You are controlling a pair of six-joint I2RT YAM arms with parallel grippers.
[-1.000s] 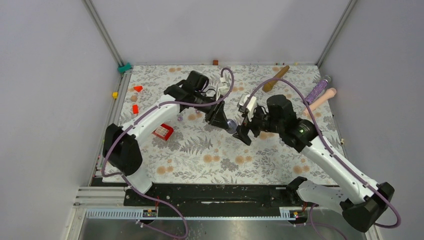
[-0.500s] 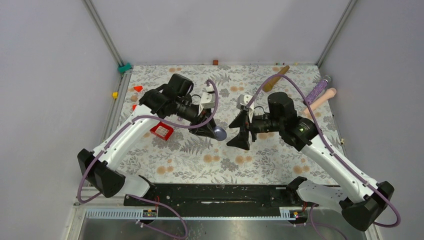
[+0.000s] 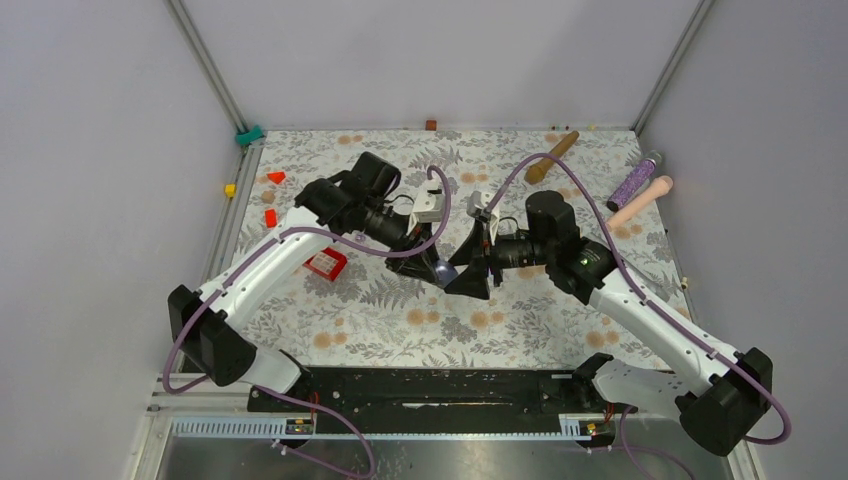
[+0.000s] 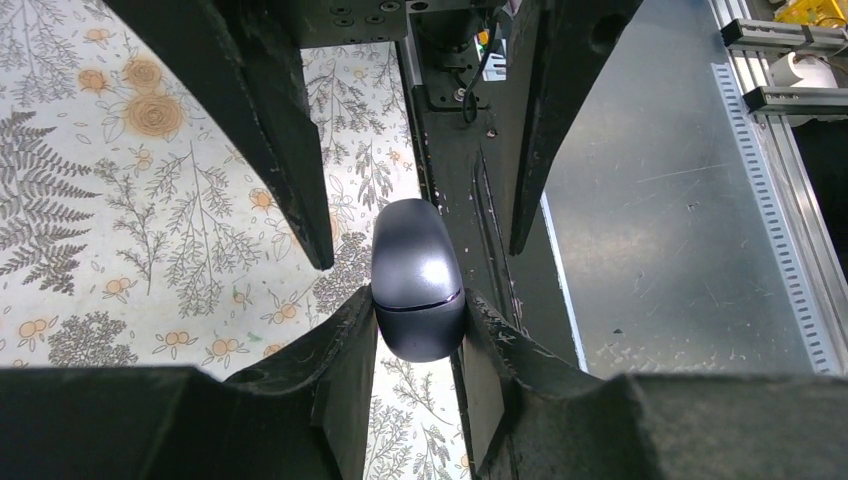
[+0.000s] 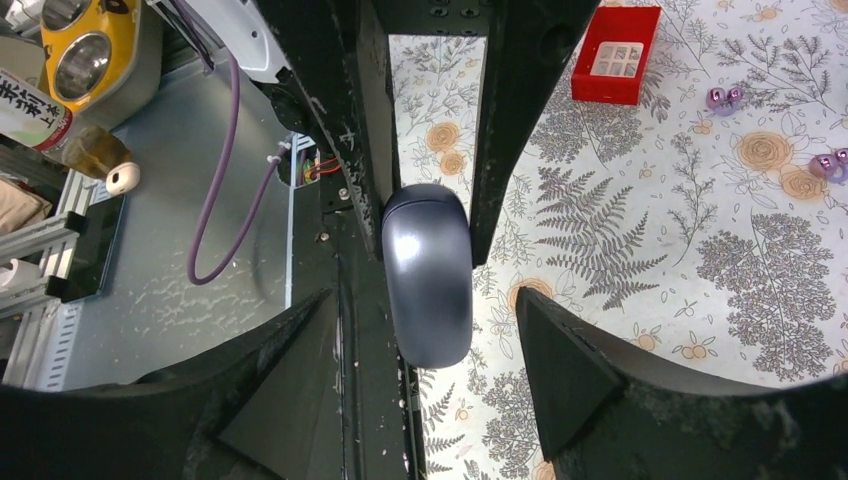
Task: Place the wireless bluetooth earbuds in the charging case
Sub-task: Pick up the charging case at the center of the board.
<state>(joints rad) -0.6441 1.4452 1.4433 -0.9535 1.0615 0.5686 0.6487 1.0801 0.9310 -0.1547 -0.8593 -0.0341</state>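
The charging case (image 4: 417, 280), a dark grey rounded shell with its lid closed, hangs in the air over the middle of the floral table. My left gripper (image 4: 418, 322) is shut on its one end. My right gripper (image 5: 428, 312) faces it from the other side, open, its fingers (image 5: 560, 370) either side of the case (image 5: 428, 275) with a gap on both sides. From above, the case (image 3: 443, 270) shows between the two grippers. Pale purple wireless bluetooth earbuds (image 5: 722, 97) lie on the table, with more of them (image 5: 832, 165) further right.
A red tray (image 3: 325, 263) sits left of the case, under the left arm. A wooden stick (image 3: 552, 157), a purple glittery rod (image 3: 634, 180) and a beige rod (image 3: 640, 202) lie at the back right. Small red blocks (image 3: 270, 217) and a yellow block (image 3: 230, 190) lie at the left.
The left arm has carried the case nearer and slightly to the left. The right gripper has come in around the case's free end, its jaws narrowing.
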